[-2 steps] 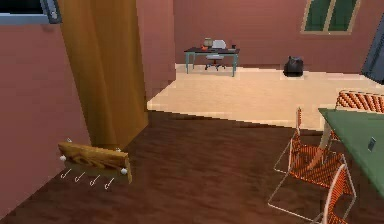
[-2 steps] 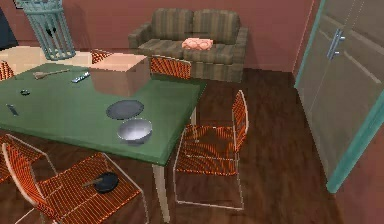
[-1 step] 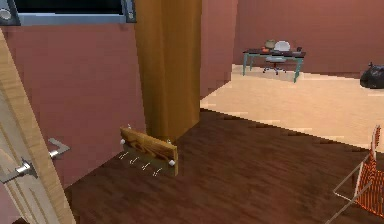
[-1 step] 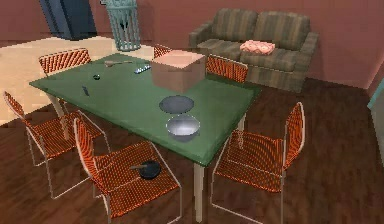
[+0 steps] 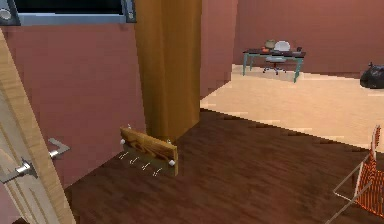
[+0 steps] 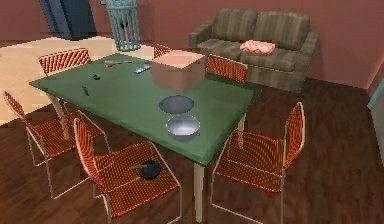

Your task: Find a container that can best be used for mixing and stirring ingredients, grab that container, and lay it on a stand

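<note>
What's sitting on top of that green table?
On the green table: a tan box, a dark plate, a grey bowl and small dark bits. The box hides whatever lies behind it.

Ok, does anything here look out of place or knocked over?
A wooden hook rack sits at floor level, askew against the wooden panel, not up on a wall. A small dark object lies on a chair seat beside the green table.

The robot's body stood beside the table (image 6: 120,100) (its reaching side turned toward it). Its front faced open floor and a wooden panel (image 5: 168,70).
</note>
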